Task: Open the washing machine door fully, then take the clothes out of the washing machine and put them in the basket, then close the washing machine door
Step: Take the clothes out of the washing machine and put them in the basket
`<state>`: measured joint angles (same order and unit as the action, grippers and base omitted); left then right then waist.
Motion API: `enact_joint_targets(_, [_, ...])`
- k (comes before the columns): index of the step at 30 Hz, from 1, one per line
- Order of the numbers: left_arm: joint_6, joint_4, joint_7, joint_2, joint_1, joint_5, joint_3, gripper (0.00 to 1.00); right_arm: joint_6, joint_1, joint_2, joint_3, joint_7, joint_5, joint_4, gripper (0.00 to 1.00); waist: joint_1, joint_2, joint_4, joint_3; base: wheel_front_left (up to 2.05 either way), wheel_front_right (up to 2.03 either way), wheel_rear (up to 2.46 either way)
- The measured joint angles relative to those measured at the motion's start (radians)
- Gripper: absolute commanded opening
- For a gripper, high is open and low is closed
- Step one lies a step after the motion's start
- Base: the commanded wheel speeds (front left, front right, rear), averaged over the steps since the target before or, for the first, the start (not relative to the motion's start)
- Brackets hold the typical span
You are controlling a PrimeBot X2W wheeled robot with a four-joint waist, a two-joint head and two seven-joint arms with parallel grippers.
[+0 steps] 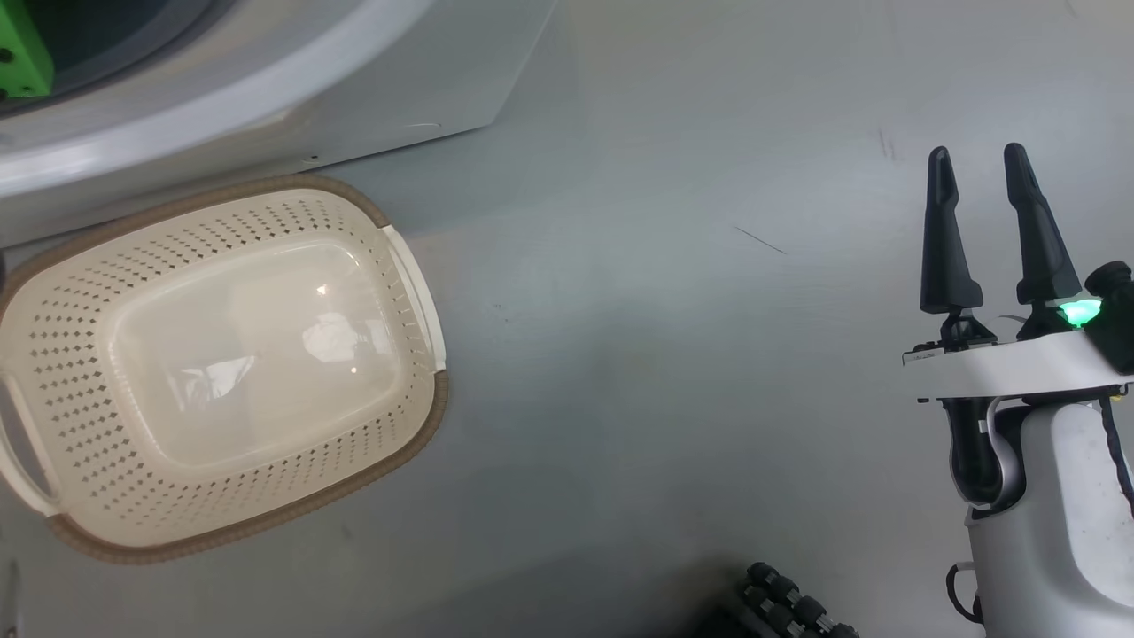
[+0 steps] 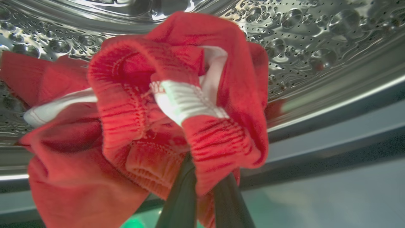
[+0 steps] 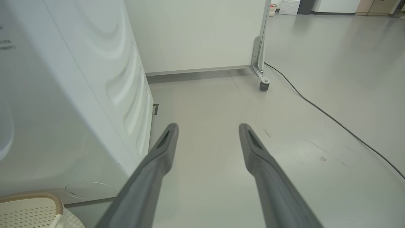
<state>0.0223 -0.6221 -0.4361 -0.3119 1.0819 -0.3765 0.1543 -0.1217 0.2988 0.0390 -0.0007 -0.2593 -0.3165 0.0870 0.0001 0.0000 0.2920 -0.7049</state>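
Unloading was in hand: the left gripper [image 2: 204,190] clenched the clothes [image 2: 177,126] inside the drum [image 2: 300,47], and the right gripper [image 1: 976,155] was spread and empty. The next move likely called for lifting them to the basket [image 1: 425,416].

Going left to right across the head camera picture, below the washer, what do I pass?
basket → black ribbed part at the bottom edge → right gripper

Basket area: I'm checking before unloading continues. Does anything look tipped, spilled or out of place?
Nothing stands out. The basket sits upright and empty on the floor beside the washing machine; the clothes are bunched in the left end effector at the drum.
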Motion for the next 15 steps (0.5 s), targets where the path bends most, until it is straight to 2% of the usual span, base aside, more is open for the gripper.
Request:
enact_joint_targets(5, [-0.002,0.0,0.032,0.03,0.0,0.0,0.01,0.0,0.0,0.0,0.0,-0.022,0.0,0.002,0.0,1.0,0.0,0.0,-0.022,0.004,0.0,0.0,0.0])
enact_joint_targets(15, [-0.002,0.053,0.206,0.075,-0.003,0.0,0.011,0.0,0.0,0.0,0.006,-0.051,0.0,0.026,-0.007,1.0,0.0,0.0,-0.084,0.02,0.0,0.0,0.0])
